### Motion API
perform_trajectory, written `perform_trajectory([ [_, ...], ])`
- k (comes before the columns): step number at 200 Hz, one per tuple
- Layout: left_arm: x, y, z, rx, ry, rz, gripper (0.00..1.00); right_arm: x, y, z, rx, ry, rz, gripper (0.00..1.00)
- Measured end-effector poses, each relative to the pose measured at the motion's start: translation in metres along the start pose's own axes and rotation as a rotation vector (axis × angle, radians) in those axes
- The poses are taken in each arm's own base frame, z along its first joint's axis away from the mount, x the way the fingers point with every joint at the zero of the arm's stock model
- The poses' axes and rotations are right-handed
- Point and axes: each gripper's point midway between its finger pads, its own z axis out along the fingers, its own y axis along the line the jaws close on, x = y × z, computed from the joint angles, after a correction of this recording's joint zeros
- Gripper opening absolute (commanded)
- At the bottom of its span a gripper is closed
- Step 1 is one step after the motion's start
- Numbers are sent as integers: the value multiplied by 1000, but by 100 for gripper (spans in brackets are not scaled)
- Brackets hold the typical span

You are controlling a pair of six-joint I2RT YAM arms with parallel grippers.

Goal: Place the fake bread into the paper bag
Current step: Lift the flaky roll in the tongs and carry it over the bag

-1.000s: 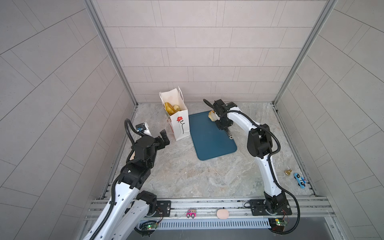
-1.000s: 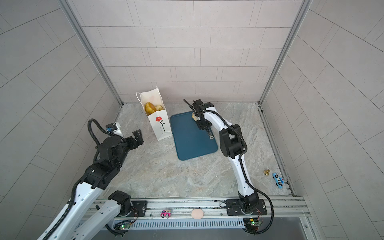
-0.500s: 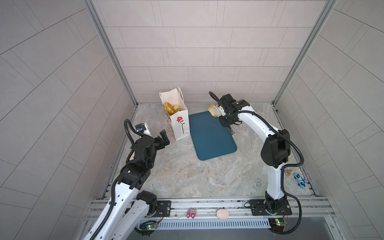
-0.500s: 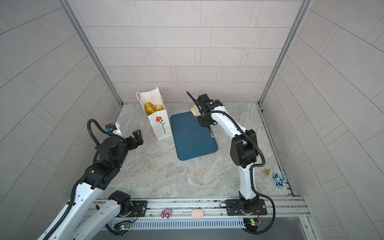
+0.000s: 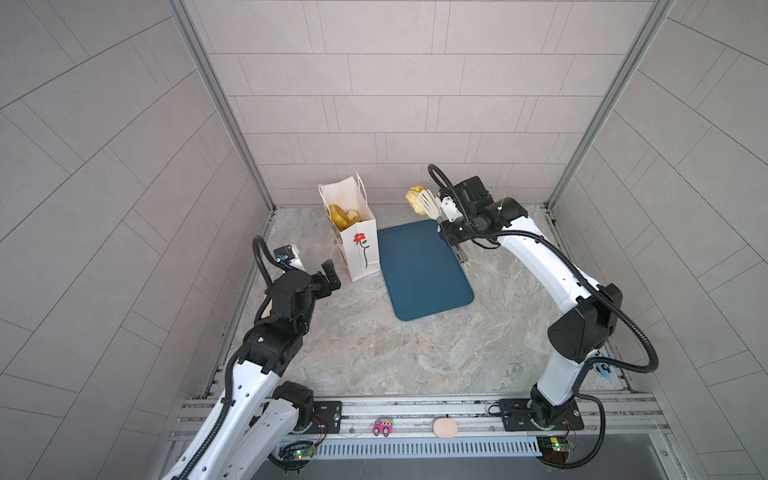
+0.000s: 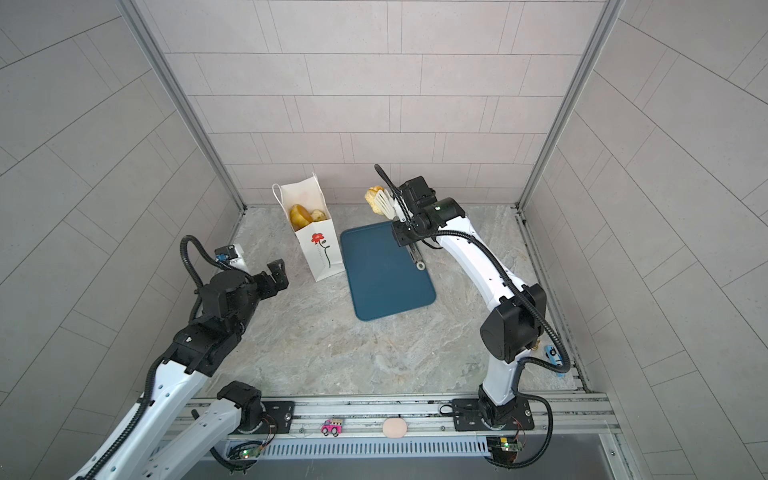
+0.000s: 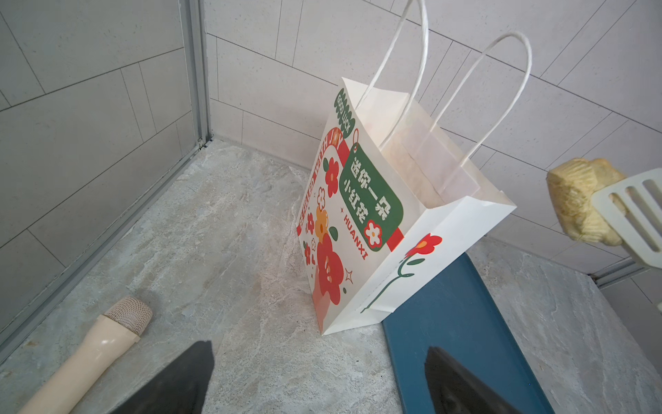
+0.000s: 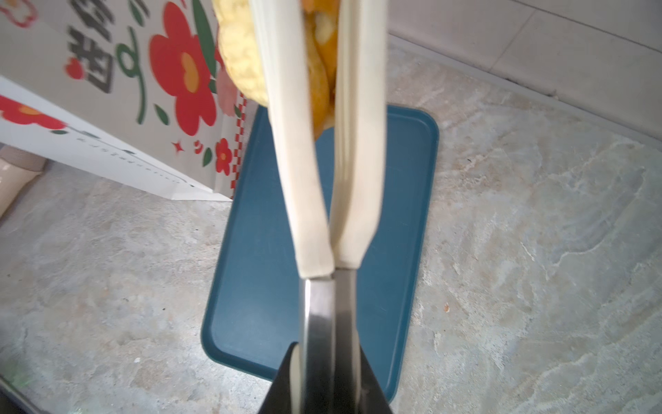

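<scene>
Right pincer clamped on the tongs, knobbly bun nipped at their far tips in mid-air, and the upright paper bag opens off to that pincer's left, with the left pincer spread near the bag's foot

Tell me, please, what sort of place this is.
Probably a robotics test cell, not a kitchen: a left arm and right arm bolted to an aluminium rail, grey panel walls boxing in a marble-look tabletop, with toy bread and a paper bag as props.
</scene>
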Motion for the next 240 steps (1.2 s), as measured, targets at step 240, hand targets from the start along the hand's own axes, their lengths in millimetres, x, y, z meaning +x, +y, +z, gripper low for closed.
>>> perform_trajectory([
  [240,5,-5,6,11,26,4,100,-66,171,-10,-250,-215,-278,20],
])
